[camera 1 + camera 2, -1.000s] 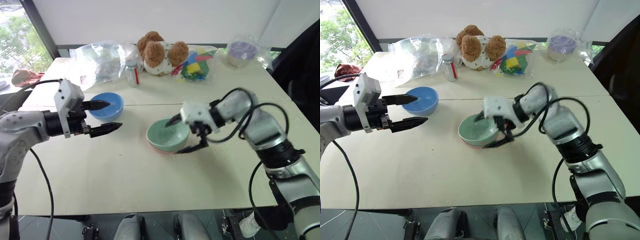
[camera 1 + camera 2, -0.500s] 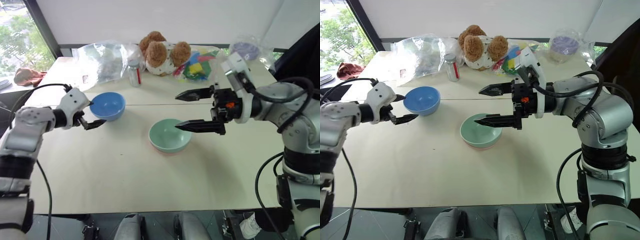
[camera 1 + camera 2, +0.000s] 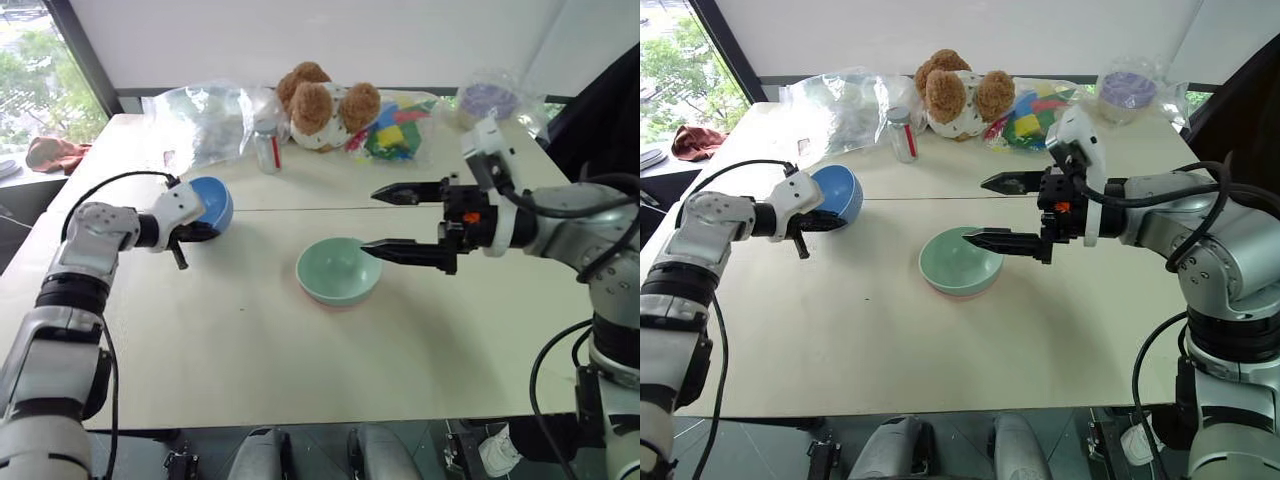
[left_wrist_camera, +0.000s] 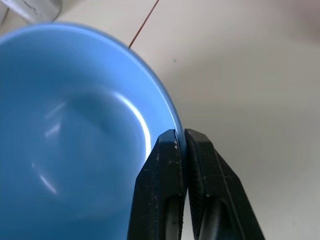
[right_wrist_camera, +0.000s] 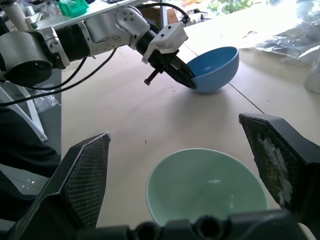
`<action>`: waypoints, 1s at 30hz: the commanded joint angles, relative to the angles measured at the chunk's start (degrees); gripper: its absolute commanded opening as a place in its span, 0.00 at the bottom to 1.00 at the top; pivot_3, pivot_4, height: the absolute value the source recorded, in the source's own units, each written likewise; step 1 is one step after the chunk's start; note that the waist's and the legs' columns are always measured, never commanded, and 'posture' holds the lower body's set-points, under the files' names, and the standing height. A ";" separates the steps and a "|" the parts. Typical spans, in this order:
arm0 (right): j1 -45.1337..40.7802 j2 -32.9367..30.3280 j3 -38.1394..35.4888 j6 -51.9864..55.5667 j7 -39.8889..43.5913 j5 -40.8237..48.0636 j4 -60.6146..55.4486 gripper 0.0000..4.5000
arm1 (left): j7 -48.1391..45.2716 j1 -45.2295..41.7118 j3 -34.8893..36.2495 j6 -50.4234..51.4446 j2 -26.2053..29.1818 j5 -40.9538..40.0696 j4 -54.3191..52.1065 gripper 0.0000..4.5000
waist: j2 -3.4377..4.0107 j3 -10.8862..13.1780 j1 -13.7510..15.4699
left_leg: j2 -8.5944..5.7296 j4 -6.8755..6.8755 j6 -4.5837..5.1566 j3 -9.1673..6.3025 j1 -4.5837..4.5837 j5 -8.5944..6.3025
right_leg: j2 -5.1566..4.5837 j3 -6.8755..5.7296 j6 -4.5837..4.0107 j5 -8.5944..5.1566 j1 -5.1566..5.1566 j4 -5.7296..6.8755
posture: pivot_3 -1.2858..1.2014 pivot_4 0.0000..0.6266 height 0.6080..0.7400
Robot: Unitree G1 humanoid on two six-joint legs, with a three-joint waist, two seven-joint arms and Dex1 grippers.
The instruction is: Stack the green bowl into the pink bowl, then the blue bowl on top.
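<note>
Left gripper (image 4: 181, 137) is clamped on the near rim of the blue bowl (image 3: 212, 200), one finger inside and one outside the wall, as seen in the left wrist view; the bowl is tipped up off the table (image 3: 250, 350) at the far left, close to the seam line. Right gripper (image 3: 390, 220) is held spread wide and empty, hovering above and just beside the green bowl (image 3: 338, 270), which is already nested in the pink bowl (image 3: 322, 301); only a thin pink edge is seen under the green one, near the table's middle. First stacking step is judged done; the step in hand is the lift and carry of the blue bowl to the stack. A rim pinch like this is judged thin, so the bowl should be lifted slowly and kept from swinging or rotating about the fingers. The bowl should be levelled before it is lowered, centred over the green bowl, and let go only once it is seated low inside. The right gripper is best drawn aside, since its fingers are parked over the stack's right edge and could be struck by the incoming bowl. The small jar (image 3: 265, 150), the plush bear (image 3: 325, 105) and the plastic bags (image 3: 195, 125) at the back are well apart from the carry path, as is the wrapped purple bowl (image 3: 485, 100).
</note>
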 commanded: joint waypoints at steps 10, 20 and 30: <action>5.64 -10.51 -6.33 -3.20 0.72 0.13 1.64 1.00 | -25.58 -11.83 -2.44 8.68 -6.51 -13.54 -18.76 0.02 | -0.03 0.02 -0.05 | -0.04 0.00 0.09 0.00 -0.11 -0.05 | 0.03 0.02 0.00 0.00 0.00 -0.06 | 0.52 0.24 1.00; 19.01 -18.52 -13.32 -3.99 1.29 -0.24 -2.66 1.00 | -27.28 -16.55 -25.71 8.15 -0.90 -30.16 -31.39 0.02 | 0.00 0.02 -0.36 | 0.07 0.00 0.05 -0.03 0.08 -0.02 | 0.16 0.20 0.01 -0.01 0.03 0.05 | 0.52 0.24 1.00; 23.13 -18.29 -17.63 -2.17 -2.60 2.27 -6.39 1.00 | -27.28 -17.69 -30.34 -3.58 -7.57 -22.90 -18.83 0.08 | -0.01 0.02 0.06 | -0.02 0.04 0.07 -0.03 0.00 -0.03 | 0.25 0.18 0.02 -0.01 0.06 -0.07 | 0.52 0.24 1.00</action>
